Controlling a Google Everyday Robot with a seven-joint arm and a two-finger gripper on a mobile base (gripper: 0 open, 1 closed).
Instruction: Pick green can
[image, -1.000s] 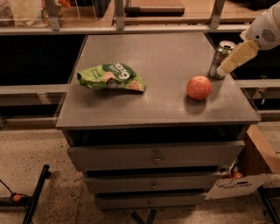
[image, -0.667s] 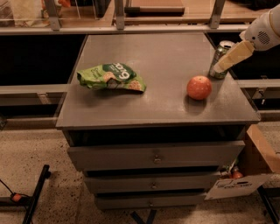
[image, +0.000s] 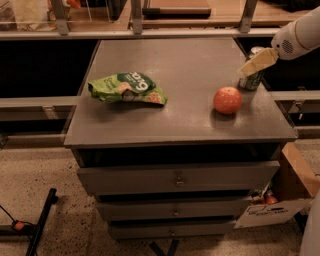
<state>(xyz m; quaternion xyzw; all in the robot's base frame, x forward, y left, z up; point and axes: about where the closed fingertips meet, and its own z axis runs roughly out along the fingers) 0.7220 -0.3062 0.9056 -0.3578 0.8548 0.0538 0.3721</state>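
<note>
The grey table (image: 170, 120) holds a green snack bag (image: 127, 88) near its left edge. The gripper (image: 256, 63) hangs at the right edge, holding nothing yet, open or closed impossible to tell. An orange ball (image: 228, 100) lies just beside the green can (image: 250, 81) below it.

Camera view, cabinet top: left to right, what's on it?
green snack bag → orange ball → green can near the right edge. The gripper overlaps the can's upper part, so it gets no separate slot.

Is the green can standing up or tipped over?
Upright: the green can stands on its base, silver rim up; the gripper overlaps its middle.
</note>
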